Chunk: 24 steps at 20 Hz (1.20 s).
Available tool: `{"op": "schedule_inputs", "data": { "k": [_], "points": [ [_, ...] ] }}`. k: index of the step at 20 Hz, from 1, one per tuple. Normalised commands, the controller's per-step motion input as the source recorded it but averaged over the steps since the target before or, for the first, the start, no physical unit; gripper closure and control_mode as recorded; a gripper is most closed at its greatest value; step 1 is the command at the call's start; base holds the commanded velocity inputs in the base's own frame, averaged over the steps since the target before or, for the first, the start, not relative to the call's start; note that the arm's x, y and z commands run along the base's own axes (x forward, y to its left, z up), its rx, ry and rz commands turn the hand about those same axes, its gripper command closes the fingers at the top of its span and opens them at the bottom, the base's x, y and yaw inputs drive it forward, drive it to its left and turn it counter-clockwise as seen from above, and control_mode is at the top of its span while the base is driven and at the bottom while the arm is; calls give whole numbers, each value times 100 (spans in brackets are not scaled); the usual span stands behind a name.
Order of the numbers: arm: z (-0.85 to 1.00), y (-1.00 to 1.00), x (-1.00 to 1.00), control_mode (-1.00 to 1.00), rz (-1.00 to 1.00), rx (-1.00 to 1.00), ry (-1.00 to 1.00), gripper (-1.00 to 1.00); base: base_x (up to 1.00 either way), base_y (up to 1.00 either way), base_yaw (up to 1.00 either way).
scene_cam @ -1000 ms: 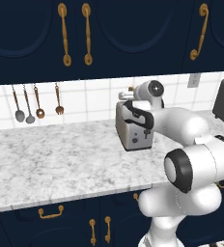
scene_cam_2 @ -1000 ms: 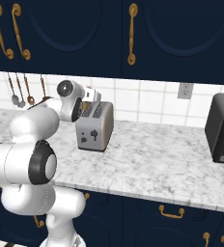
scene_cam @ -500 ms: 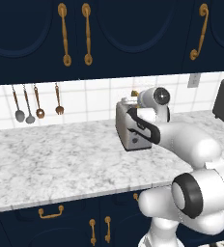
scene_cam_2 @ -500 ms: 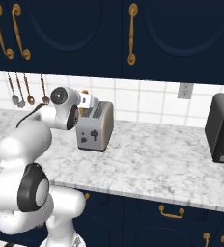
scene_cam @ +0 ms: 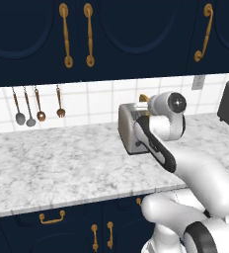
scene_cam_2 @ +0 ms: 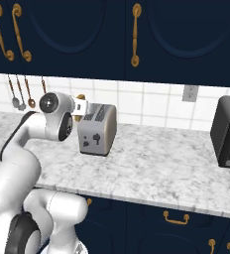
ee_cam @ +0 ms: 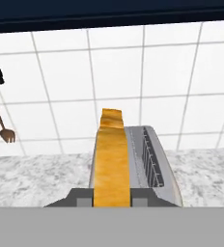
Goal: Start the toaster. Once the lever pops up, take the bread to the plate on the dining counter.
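The silver toaster [scene_cam_2: 97,131] stands on the marbled worktop near the tiled wall, also seen as the toaster [scene_cam: 132,129] behind my forearm. My gripper [scene_cam_2: 82,106] hovers at the toaster's top left end and is shut on the bread [scene_cam_2: 79,97]. In the hand view the golden bread [ee_cam: 111,159] runs edge-on between my two fingertips [ee_cam: 78,196], over the left slot of the toaster [ee_cam: 164,178]; the right slot is empty. A corner of the bread [scene_cam: 143,98] pokes up beside my wrist. The plate and the dining counter are out of view.
A larger dark grey appliance [scene_cam_2: 228,131] sits on the worktop [scene_cam: 62,163] at the right. Spoons and a fork [scene_cam: 37,106] hang on the tiled wall to the left. Navy wall cabinets with gold handles [scene_cam: 89,34] hang overhead.
My elbow and forearm have swung down and toward the right of the left base view while the hand has drawn back a little from the toaster's top with the bread between its fingers.
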Motion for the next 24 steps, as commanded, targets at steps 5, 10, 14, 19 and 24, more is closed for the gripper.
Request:
{"op": "schedule_inputs", "data": {
  "k": [5, 10, 14, 19, 24],
  "points": [
    [19, -14, -93, -100, 0, 0, 3, 100, 0, 0, 0],
    [2, -20, -95, -100, 0, 0, 0, 100, 0, 0, 0],
    [0, -2, -69, -100, 0, -2, 0, 100, 0, 0, 0],
    [0, 0, -42, -100, 0, -4, 2, 100, 0, 0, 0],
    [0, 0, -38, -100, 0, -1, 2, 100, 0, 0, 0]
  ]
}}
